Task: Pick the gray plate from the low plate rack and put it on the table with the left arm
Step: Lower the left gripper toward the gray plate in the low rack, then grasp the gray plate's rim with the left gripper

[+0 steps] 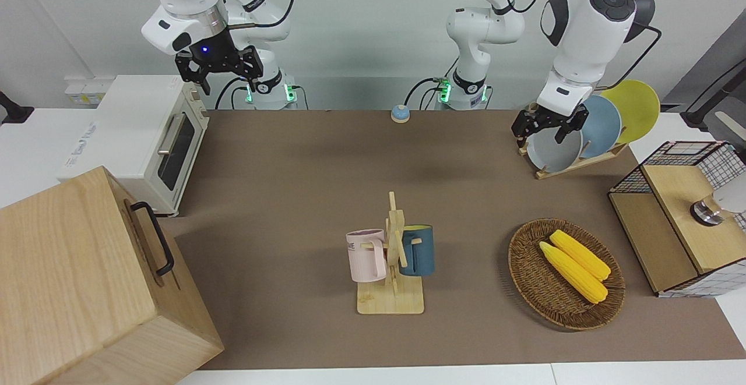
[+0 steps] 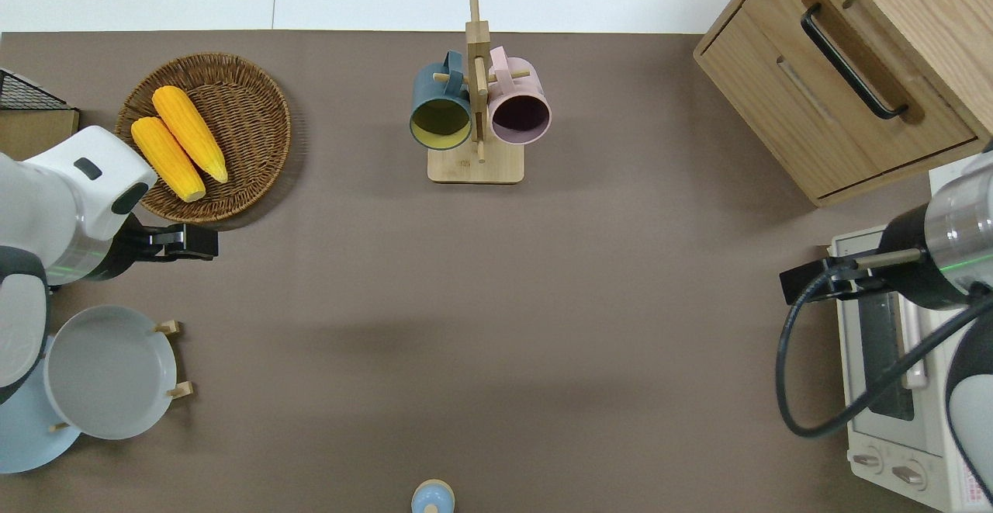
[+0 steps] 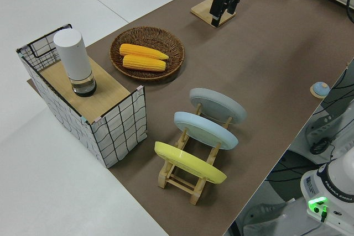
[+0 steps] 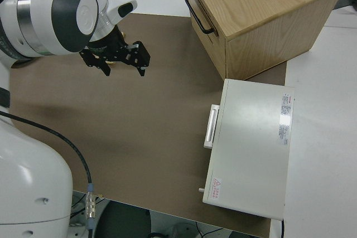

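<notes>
Brown table holds low plate rack, white wall nearby

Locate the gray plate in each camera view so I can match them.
Front view: gray plate in the low plate rack, at the left arm's end of the table.
Overhead view: at the picture's lower edge on the left arm's side.
Left side view: the rack's plate nearest the wicker basket.
Right side view: not in it.
Shared landmark: wicker basket holding two corn cobs.
</notes>
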You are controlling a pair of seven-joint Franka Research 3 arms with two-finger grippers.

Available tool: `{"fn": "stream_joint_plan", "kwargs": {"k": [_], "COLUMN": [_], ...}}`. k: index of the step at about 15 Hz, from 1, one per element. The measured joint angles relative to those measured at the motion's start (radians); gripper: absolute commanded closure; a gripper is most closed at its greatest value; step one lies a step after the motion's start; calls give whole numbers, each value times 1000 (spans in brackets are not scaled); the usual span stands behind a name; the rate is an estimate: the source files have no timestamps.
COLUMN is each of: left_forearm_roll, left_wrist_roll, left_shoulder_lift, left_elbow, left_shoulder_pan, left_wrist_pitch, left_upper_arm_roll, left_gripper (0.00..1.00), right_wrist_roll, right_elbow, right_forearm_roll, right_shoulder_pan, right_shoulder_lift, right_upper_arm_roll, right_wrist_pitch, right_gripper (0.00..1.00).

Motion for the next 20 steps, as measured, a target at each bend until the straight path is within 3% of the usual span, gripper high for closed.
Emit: {"fn": "stream_joint_plan", "kwargs": {"k": [6, 10, 15, 20], "left_forearm_roll": [6, 109, 190, 328], "left_wrist_roll": [-3, 41, 77, 81], "left_shoulder_lift": [-1, -1, -16, -40], "left_elbow": [-1, -14, -69, -147], "left_shoulder_pan": [-1, -1, 1, 1], "left_wrist_pitch": [-67, -124, -135, -133], "left_upper_arm_roll": [13, 19, 68, 73], "left_gripper": [9, 9, 9, 9], "right_wrist_roll": [0, 0, 0, 0], "right_elbow": [0, 0, 0, 0], "right_forearm_roll": [0, 0, 0, 0], "right_shoulder_pan": [0, 0, 0, 0], "right_shoulder_lift": [0, 0, 0, 0], "right_upper_arm_roll": [0, 0, 0, 0], "right_wrist_pitch": [0, 0, 0, 0], "right_gripper": [11, 13, 11, 13]}}
